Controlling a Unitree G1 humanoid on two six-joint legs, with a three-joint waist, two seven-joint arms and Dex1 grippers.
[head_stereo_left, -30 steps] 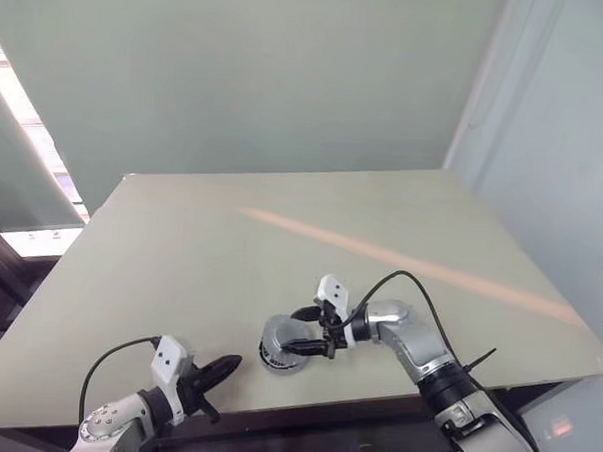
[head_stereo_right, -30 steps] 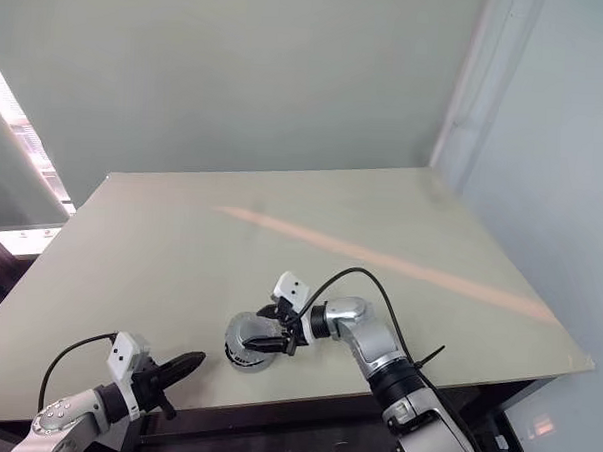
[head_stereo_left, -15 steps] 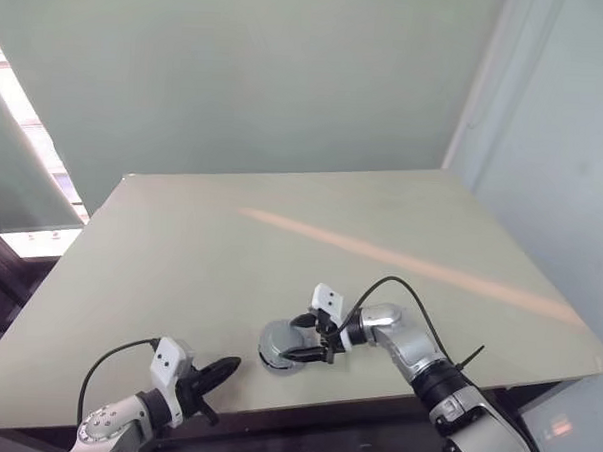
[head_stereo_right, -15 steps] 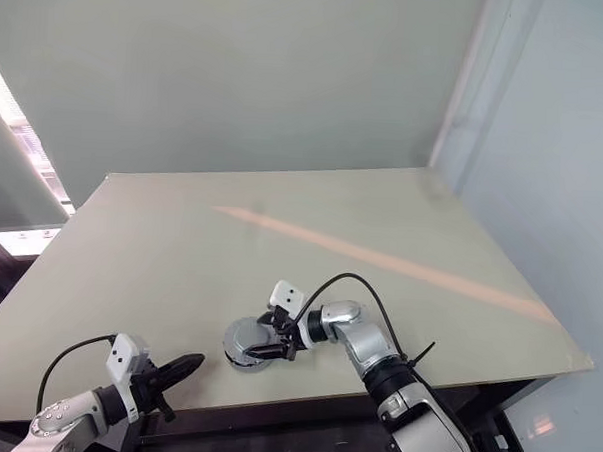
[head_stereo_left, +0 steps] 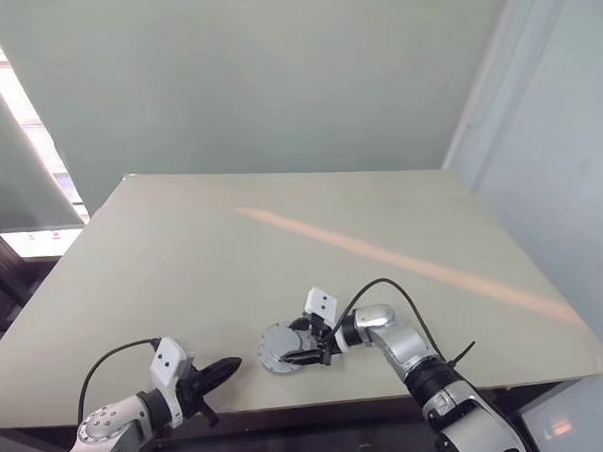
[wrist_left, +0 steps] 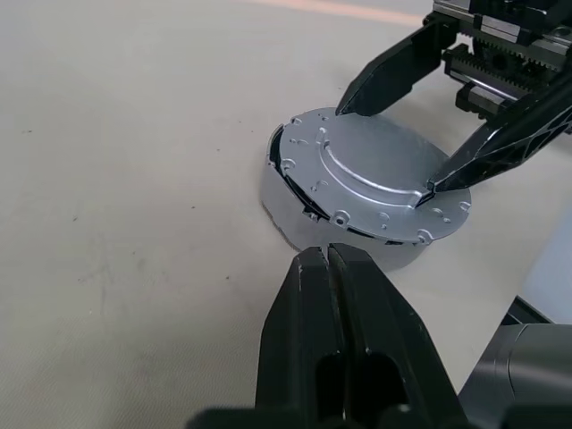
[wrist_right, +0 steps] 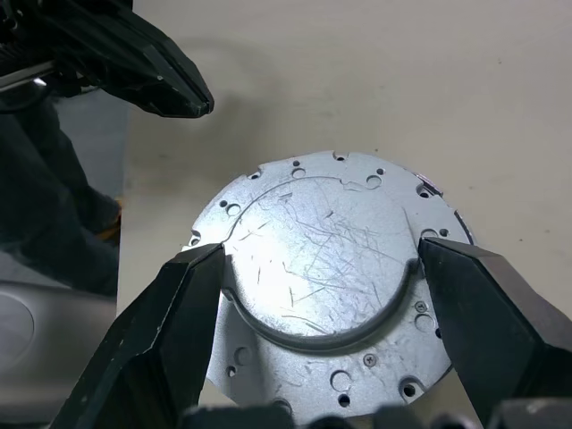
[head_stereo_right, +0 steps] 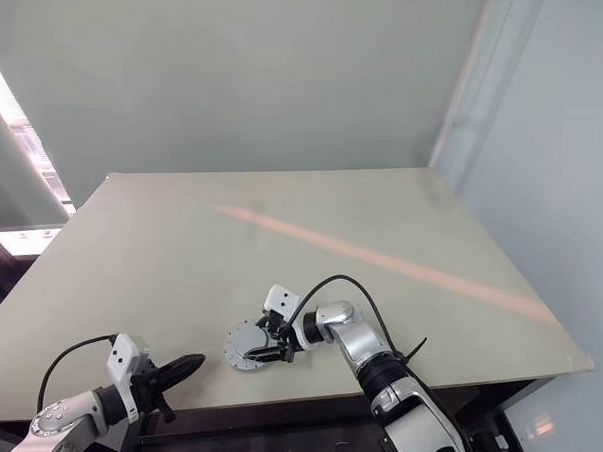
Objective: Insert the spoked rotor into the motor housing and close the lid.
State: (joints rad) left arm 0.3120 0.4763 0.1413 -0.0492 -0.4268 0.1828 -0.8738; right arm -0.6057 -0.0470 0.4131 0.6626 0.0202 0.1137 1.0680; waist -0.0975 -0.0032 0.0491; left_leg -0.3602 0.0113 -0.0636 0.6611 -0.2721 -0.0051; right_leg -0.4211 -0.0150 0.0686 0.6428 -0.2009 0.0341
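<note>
The shiny silver round lid (wrist_left: pixel 371 183), scratched and ringed with small holes, sits slightly askew on the short round metal motor housing (wrist_left: pixel 286 210), which rests on the pale green counter (head_stereo_left: pixel 281 245) near its front edge, about midway along it. The right end effector (wrist_right: pixel 317 268) grasps the lid, its black fingers (wrist_right: pixel 170 313) pressed to opposite sides of the lid's raised centre. The left end effector (wrist_left: pixel 328 255) is clenched and empty, hovering just beside the housing, toward the counter's front-left corner.
</note>
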